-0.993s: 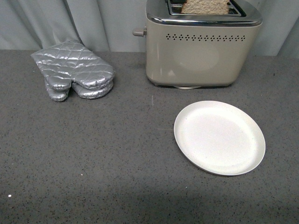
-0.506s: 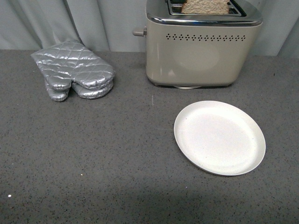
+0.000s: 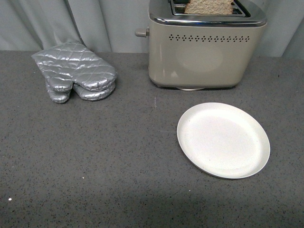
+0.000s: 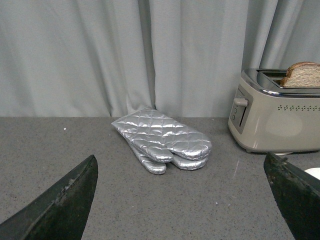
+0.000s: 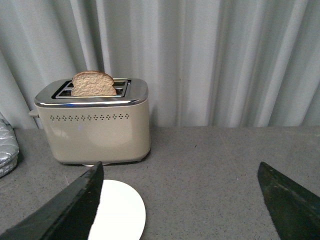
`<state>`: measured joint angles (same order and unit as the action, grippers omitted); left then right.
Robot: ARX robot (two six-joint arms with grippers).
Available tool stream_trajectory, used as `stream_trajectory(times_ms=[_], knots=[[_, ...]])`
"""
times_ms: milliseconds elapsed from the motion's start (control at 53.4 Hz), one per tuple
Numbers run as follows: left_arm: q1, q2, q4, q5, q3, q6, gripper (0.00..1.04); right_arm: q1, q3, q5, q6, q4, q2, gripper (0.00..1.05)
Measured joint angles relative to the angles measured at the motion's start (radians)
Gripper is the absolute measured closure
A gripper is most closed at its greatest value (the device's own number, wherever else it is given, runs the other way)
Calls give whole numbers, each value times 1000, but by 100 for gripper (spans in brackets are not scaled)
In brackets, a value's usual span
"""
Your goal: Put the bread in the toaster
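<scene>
The bread (image 3: 209,6) stands upright in a slot of the beige toaster (image 3: 204,57), its top sticking out above the chrome lid. It also shows in the right wrist view (image 5: 93,84) in the toaster (image 5: 95,127), and in the left wrist view (image 4: 303,75) in the toaster (image 4: 280,120). Neither arm shows in the front view. My left gripper (image 4: 185,200) is open and empty, high over the counter, well back from the toaster. My right gripper (image 5: 182,202) is open and empty, also back from the toaster.
A round white plate (image 3: 223,140) lies empty in front of the toaster; part of it shows in the right wrist view (image 5: 120,210). A silver quilted oven mitt (image 3: 73,71) lies at the back left. Grey curtains hang behind the dark speckled counter (image 3: 95,166).
</scene>
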<state>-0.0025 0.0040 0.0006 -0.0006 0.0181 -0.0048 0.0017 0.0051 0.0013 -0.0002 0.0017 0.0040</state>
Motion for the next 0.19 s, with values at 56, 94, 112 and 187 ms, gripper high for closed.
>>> stream_trajectory(times_ms=[56,94,112,187], knots=[[0,0,0,0,0,0,7,0,0,0,1,0,0,8],[0,0,0,0,0,0,7,0,0,0,1,0,0,10],[0,0,0,0,0,0,7,0,0,0,1,0,0,10],[0,0,0,0,0,0,7,0,0,0,0,0,0,10]])
